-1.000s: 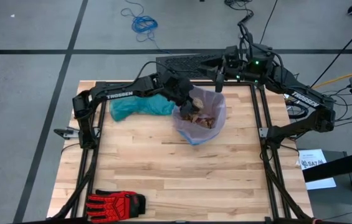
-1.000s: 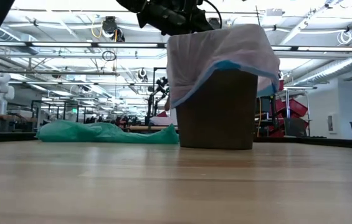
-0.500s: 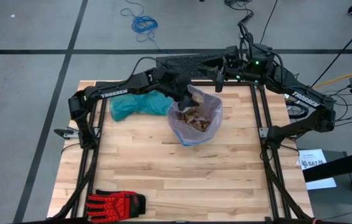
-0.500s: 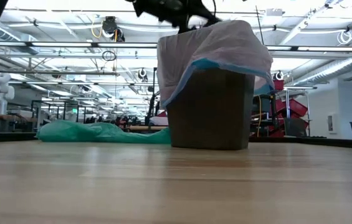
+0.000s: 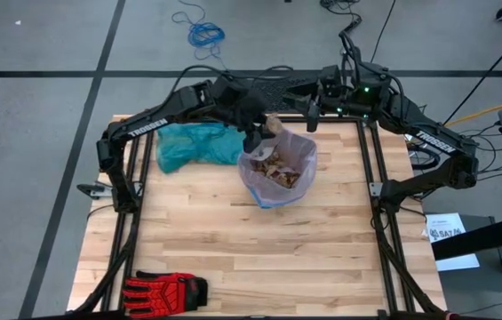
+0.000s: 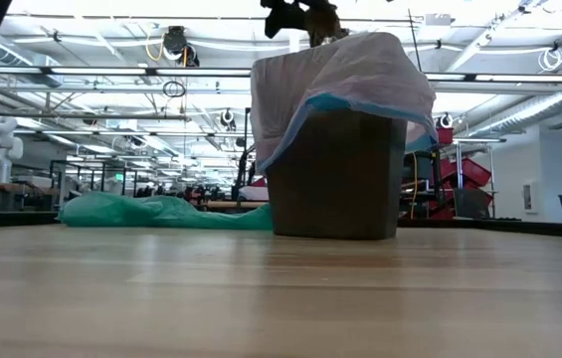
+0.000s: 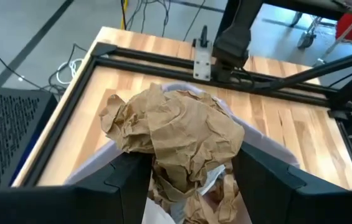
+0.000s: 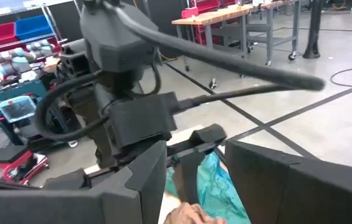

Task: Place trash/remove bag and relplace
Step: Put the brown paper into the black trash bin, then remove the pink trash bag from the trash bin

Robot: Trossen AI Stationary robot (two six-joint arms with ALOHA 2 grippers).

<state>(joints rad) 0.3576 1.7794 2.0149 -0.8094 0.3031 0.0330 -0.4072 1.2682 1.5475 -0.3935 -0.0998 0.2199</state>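
Note:
A brown bin (image 6: 338,171) stands on the table, lined with the pale pink bag (image 5: 279,182), whose blue-edged rim folds over the outside (image 6: 345,70). Brown paper scraps (image 5: 279,171) lie inside it. My left gripper (image 5: 256,133) hovers over the bin's far-left rim, part open around a crumpled brown paper wad (image 7: 176,127), which also shows at the top of the low view (image 6: 322,20). My right gripper (image 5: 312,117) waits open and raised past the bin's far side, with nothing between its fingers (image 8: 132,180). My left gripper has the paper wad between its two fingers, which stand on the two sides of the wad's lower part (image 7: 157,165). The fingers slant downward from the table's left. The wad bulges out beyond the fingers and hangs clear above the bag's opening.
A teal-green plastic bag (image 5: 195,147) lies on the table left of the bin. A red and black glove (image 5: 166,289) lies at the near left corner. Dark frame rails (image 5: 370,169) run along both table sides. The near half of the table holds nothing else.
My left gripper has risen from the bin's rim with the paper wad and has rolled about its own axis. The wad now hangs higher above the opening. The bin with its bag has slid a little toward the table's left.

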